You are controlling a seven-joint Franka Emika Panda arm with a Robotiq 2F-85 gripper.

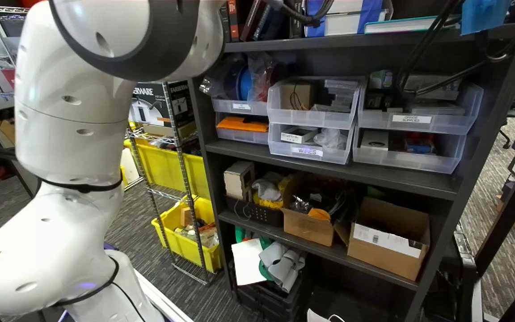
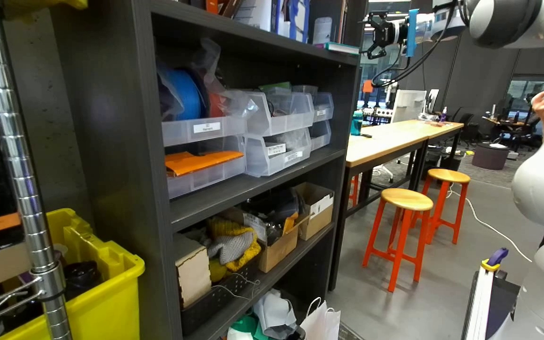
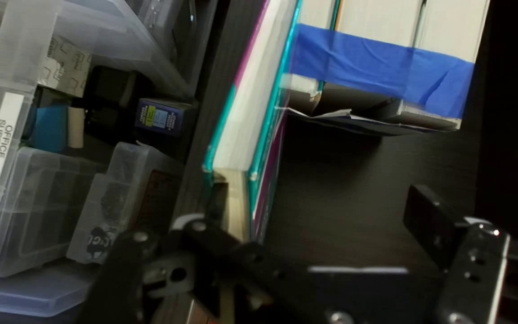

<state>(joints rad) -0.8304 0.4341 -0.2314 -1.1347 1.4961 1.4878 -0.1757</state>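
Claw [image 2: 369, 36] spread wide near teal book [image 3: 243, 123], blue-taped books [image 3: 389, 67] beside it, OFFICE SUPPLIES bin [image 1: 449, 121] below, clear cases [image 3: 38, 209] inside

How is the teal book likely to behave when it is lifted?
The teal book is probably stiff: its covers look straight. Its thick page block suggests noticeable weight. Nothing visible ties it shut, so it might open if gripped by one cover.
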